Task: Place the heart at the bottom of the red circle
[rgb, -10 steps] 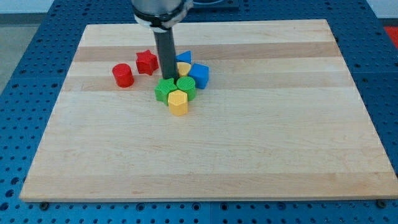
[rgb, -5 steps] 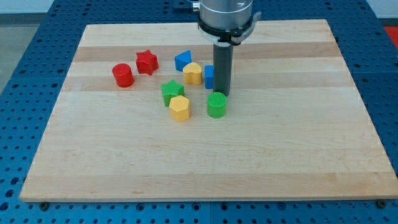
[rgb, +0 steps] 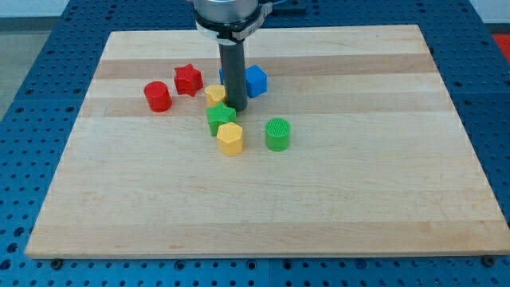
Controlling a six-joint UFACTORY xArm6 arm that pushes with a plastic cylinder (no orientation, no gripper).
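Camera view gives you the wooden board (rgb: 335, 199) from above and a little in front, with the blocks gathered in its upper left part. Your arm ends in a plain dark rod with nothing on it to open or close, and nothing is clamped by it; my tip (rgb: 237, 108) rests on the board just to the view's right of the yellow heart (rgb: 215, 95). Whether the rod actually touches the heart you cannot quite tell, since the rod covers the heart's right edge.

The heart lies right of the red star (rgb: 188, 79) and well right of the red circle (rgb: 158, 96), roughly level with the circle, so it is not below the circle. The red circle stands alone near the view's left, with the red star just up and right of it.

Directly beneath the heart you have the green star (rgb: 221, 116), touching or nearly touching it, and under that the yellow hexagon (rgb: 230, 139). The green circle (rgb: 277, 134) sits apart, to the view's right of the hexagon. Behind the rod is a blue cube-like block (rgb: 255, 80); a sliver of another blue block (rgb: 221, 76) shows at the rod's left, its shape hidden.
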